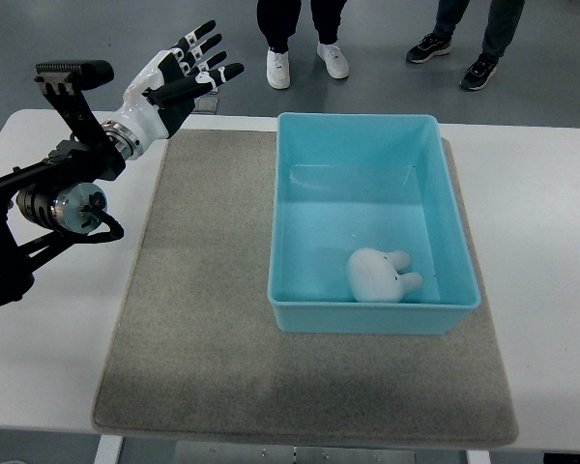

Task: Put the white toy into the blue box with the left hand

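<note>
The white toy (379, 275), a soft rabbit-like figure, lies inside the blue box (300, 307) near its front wall. The box stands on a grey mat. My left hand (186, 72) is raised over the mat's far left corner, well away from the box, with its fingers spread and nothing in them. Its black arm comes in from the left edge. The right arm does not show.
The grey mat (203, 309) covers most of the white table (551, 251). Two people's legs and shoes (304, 60) stand on the floor beyond the table's far edge.
</note>
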`<state>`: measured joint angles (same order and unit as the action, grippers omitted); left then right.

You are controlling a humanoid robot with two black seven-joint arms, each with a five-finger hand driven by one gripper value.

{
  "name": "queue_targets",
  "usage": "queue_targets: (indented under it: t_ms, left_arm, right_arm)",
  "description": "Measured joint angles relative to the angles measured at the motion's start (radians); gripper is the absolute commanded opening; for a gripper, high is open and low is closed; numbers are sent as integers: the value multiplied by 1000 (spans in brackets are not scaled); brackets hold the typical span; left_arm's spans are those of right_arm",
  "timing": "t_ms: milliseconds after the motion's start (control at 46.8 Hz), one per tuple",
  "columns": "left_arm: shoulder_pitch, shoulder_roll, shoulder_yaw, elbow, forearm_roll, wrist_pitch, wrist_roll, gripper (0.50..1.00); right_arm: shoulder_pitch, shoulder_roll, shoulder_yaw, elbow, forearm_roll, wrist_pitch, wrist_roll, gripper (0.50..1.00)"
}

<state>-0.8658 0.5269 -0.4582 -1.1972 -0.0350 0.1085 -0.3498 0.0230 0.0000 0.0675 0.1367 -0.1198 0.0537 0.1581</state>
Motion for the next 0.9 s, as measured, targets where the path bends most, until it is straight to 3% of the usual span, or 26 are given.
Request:
queue_targets:
  t_ms: [128,363,598,897]
  left_arm:
    - [24,10,-2,15,-91,-33,1,996]
    - [82,35,-26,106,-228,-198,3,996]
    - [122,30,-40,174,-278,-222,7,996]
    - [170,24,-79,179,-351,-248,9,999]
  right_arm:
    - [0,0,0,0,0,0,0,936]
    - [0,0,0,0,0,0,0,936]
    - [0,0,0,0,0,0,0,936]
    - [0,0,0,0,0,0,0,936]
